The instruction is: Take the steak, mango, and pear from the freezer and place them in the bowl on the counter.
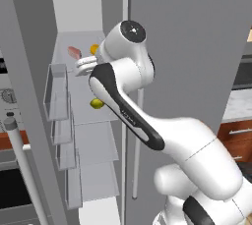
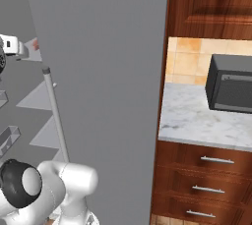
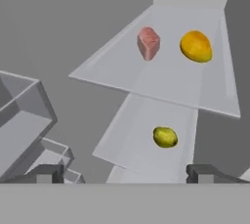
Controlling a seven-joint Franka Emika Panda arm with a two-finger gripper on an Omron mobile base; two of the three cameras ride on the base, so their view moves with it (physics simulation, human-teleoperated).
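Note:
The freezer (image 1: pixel 78 10) stands open, with pale shelves inside. On its upper shelf lie the pinkish steak (image 1: pixel 74 52) (image 3: pixel 148 43) and, to its right, the orange mango (image 1: pixel 94 49) (image 3: pixel 196 46). One shelf lower sits the yellow-green pear (image 1: pixel 96 103) (image 3: pixel 165 137). My gripper (image 1: pixel 81 65) (image 3: pixel 127 173) hovers at the front of the upper shelf, a little short of the steak and above the pear. Its fingertips (image 3: pixel 49 173) are spread wide with nothing between them. The counter (image 2: pixel 206 121) lies to the right of the freezer. The bowl is out of view.
Clear door bins (image 1: pixel 56 91) line the open door on the left, close beside my hand. A long grey rod handle (image 2: pixel 55 116) runs down the grey door panel (image 2: pixel 103 81). A dark microwave (image 2: pixel 231 84) sits on the marble top above wooden drawers (image 2: pixel 211 170).

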